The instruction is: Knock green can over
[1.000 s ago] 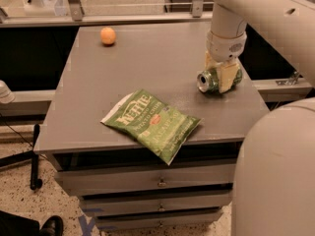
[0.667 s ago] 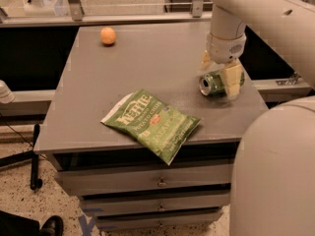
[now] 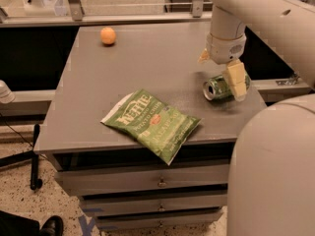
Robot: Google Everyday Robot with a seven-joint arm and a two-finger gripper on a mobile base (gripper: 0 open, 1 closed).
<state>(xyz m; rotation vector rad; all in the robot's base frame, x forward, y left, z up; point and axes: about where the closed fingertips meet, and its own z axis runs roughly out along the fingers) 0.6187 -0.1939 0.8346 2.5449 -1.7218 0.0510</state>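
Note:
The green can lies on its side near the right edge of the grey table, its silver top facing left and toward the camera. My gripper hangs from the arm directly above and just behind the can. One pale finger reaches down across the can's right part; the other finger shows higher at the left, apart from it. The jaws stand open, holding nothing.
A flat green Kettle chip bag lies at the table's front middle, overhanging the edge. A small orange ball sits at the back left. Drawers are below the tabletop. My robot body fills the lower right.
The gripper has opened wider above the can, which now lies on its side a little nearer the table's right edge. The bag and ball have not moved.

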